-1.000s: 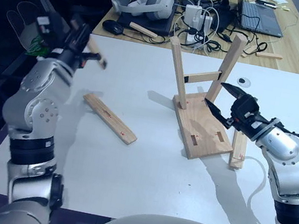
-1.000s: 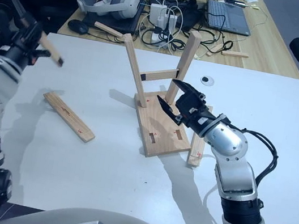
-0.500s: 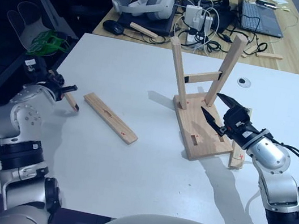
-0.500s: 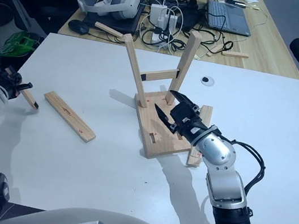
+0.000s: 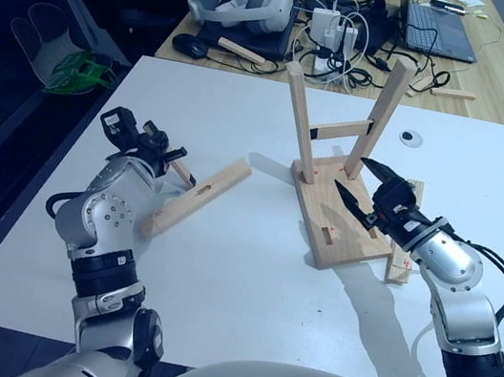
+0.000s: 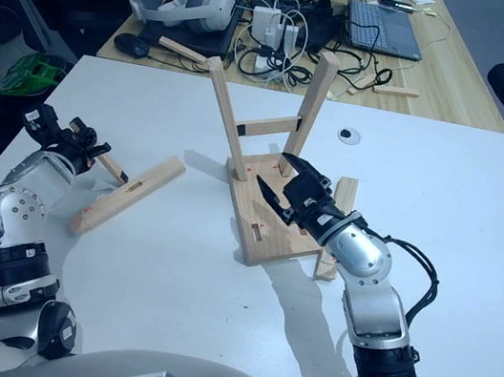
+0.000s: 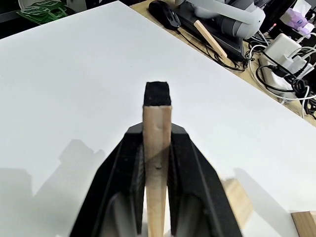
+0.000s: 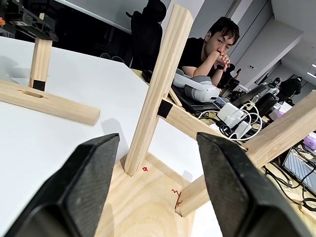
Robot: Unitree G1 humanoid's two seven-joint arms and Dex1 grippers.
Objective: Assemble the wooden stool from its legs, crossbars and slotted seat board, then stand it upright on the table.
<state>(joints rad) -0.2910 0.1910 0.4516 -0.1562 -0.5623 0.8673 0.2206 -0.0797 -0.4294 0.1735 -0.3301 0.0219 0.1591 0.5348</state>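
The slotted seat board [image 5: 351,247] lies flat right of the table's middle. Two legs [image 5: 298,119] stand up from it, joined by a crossbar [image 5: 342,130]. My right gripper [image 5: 353,174] hovers open well above the board, close in front of those legs [image 8: 157,94]. My left gripper [image 5: 163,152] is low over the table at the left, shut on a short black-tipped crossbar [image 7: 157,148]. The crossbar's tip [image 8: 39,61] stands at the slot of a loose leg [image 5: 194,200] lying flat; I cannot tell whether it is inside the slot.
Another loose wooden piece [image 5: 405,235] lies flat against the seat board's right side. A small grey disc [image 5: 412,138] sits on the table behind. The desk beyond the far edge holds a headset [image 5: 244,2], cables, laptops and spare wooden sticks [image 5: 241,49].
My left arm swung down from high at the left, then rightward with the crossbar to the loose leg. That leg has turned to slant the other way. My right gripper shifted slightly left, still open.
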